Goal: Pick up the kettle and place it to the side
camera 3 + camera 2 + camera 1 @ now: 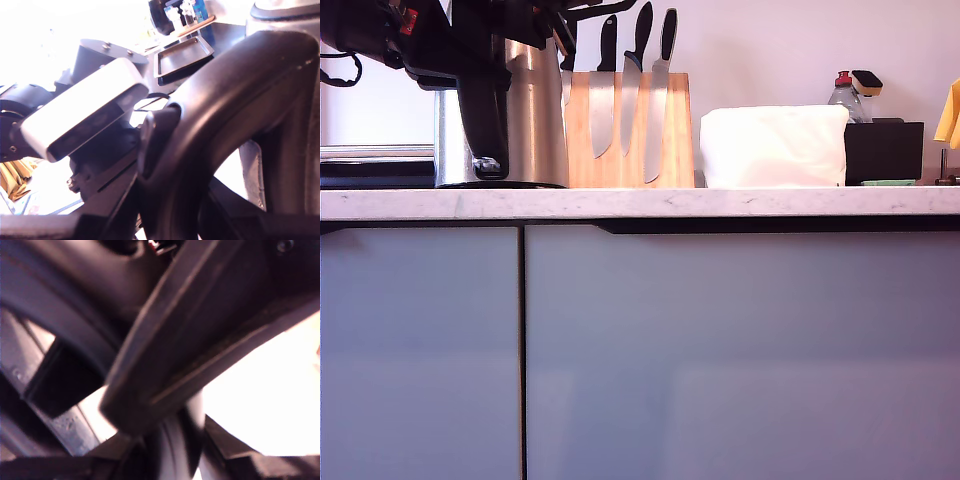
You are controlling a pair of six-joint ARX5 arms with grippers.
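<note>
Standing on the pale marble counter (740, 203) at the exterior view's left, the tall brushed-steel kettle (535, 120) with its thick black loop handle (240, 95) touches the wooden knife block (630, 135). Both arms crowd that handle. My second gripper (155, 150) presses a fingertip against it; I cannot tell either gripper's opening or hold.

Both arms crowd the exterior view's upper left, dark links overlapping. My second gripper (165, 165) sits against the kettle's (535, 110) loop handle, the other arm's wrist camera close beside. My first gripper: view blurred, finger state unreadable.
</note>
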